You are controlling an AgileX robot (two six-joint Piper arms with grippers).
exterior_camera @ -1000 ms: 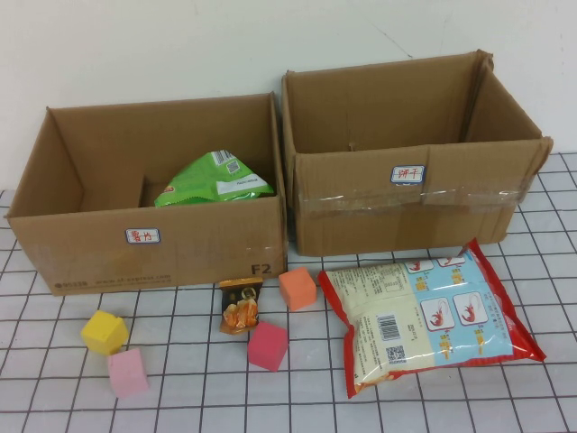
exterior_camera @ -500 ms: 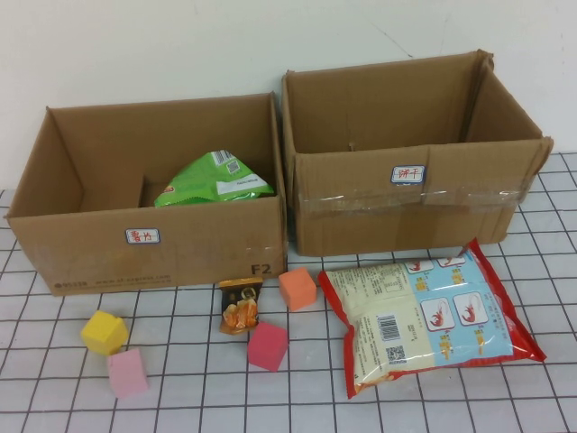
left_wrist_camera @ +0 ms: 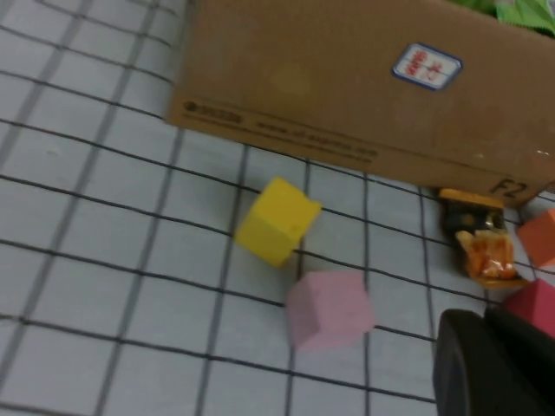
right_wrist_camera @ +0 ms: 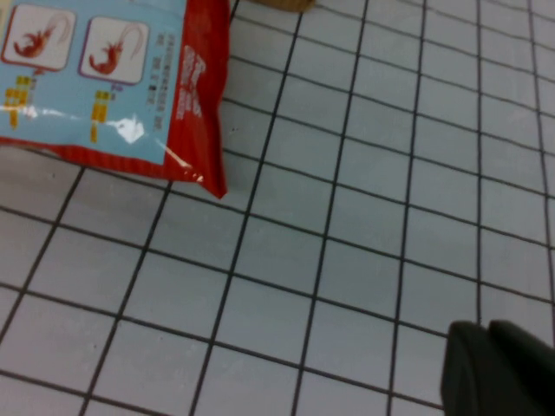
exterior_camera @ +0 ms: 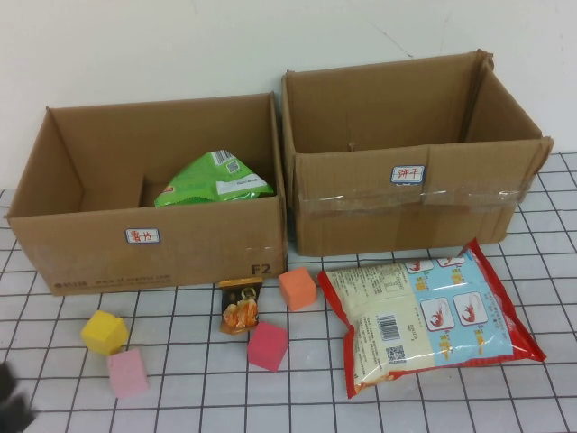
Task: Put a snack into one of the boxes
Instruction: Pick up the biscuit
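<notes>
A small orange snack packet (exterior_camera: 240, 305) stands in front of the left cardboard box (exterior_camera: 153, 248); it also shows in the left wrist view (left_wrist_camera: 484, 247). A large red and blue shrimp snack bag (exterior_camera: 424, 316) lies flat in front of the right cardboard box (exterior_camera: 406, 212), and its corner shows in the right wrist view (right_wrist_camera: 95, 87). A green snack bag (exterior_camera: 214, 179) lies inside the left box. My left gripper (exterior_camera: 11, 404) is at the table's front left corner, shut and empty (left_wrist_camera: 494, 364). My right gripper (right_wrist_camera: 499, 368) is shut and empty over bare table beside the shrimp bag, out of the high view.
Foam cubes lie in front of the left box: yellow (exterior_camera: 104, 332), pink (exterior_camera: 127, 373), magenta (exterior_camera: 268, 345) and orange (exterior_camera: 297, 289). The yellow cube (left_wrist_camera: 277, 221) and pink cube (left_wrist_camera: 329, 308) lie close to my left gripper. The right box looks empty inside.
My left gripper has come into the high view at the bottom left corner. The snacks, cubes and boxes have not moved.
</notes>
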